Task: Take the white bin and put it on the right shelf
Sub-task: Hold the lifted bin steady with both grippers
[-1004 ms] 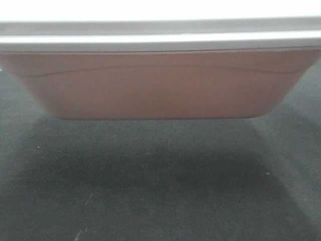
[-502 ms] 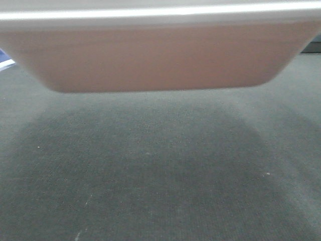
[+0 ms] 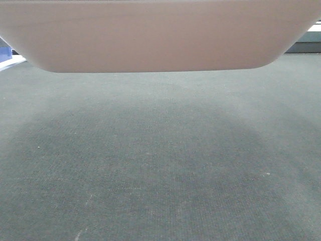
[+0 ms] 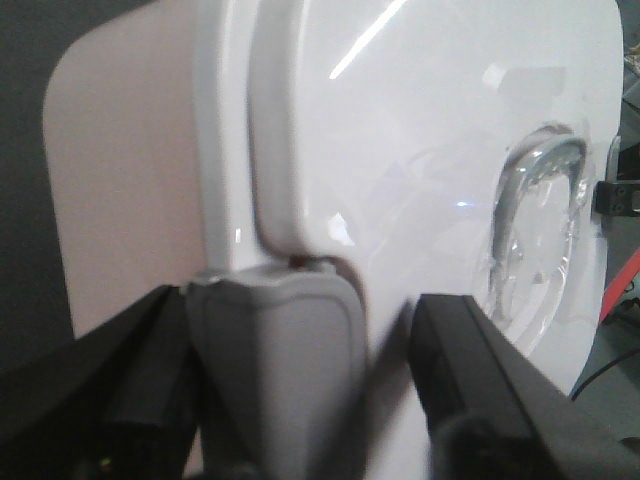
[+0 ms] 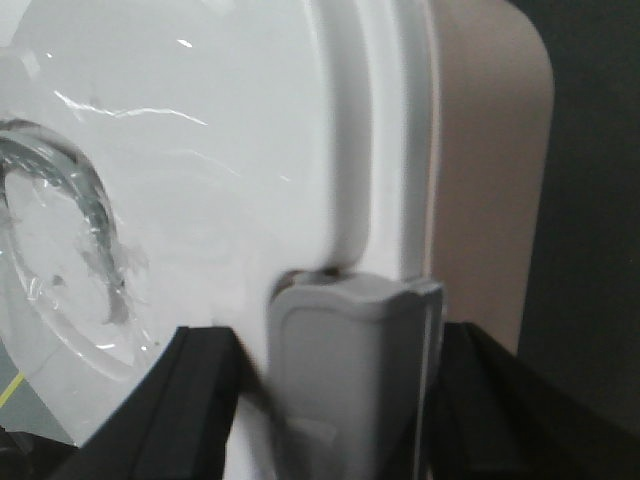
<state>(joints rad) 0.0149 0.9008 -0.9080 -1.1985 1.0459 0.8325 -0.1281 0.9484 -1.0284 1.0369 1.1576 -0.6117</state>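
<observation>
The white bin [image 3: 155, 40] hangs above the dark carpet [image 3: 160, 160]; only its pinkish underside and lower wall show along the top of the front view. In the left wrist view my left gripper [image 4: 300, 335] is shut across one end of the bin [image 4: 400, 150], its black fingers [image 4: 480, 370] on either side of the grey latch [image 4: 275, 370]. My right gripper [image 5: 340, 350] is shut the same way at the other end [image 5: 200, 150], around that end's grey latch [image 5: 345, 380]. The right shelf is out of view.
Dark carpet fills the floor below the bin, with the bin's shadow on it. A blue object [image 3: 5, 52] peeks out at the far left edge, and a grey strip [image 3: 307, 46] at the far right.
The bin has risen: its lid and rim have left the top of the front view, and more carpet shows beneath it. Both grippers keep their hold.
</observation>
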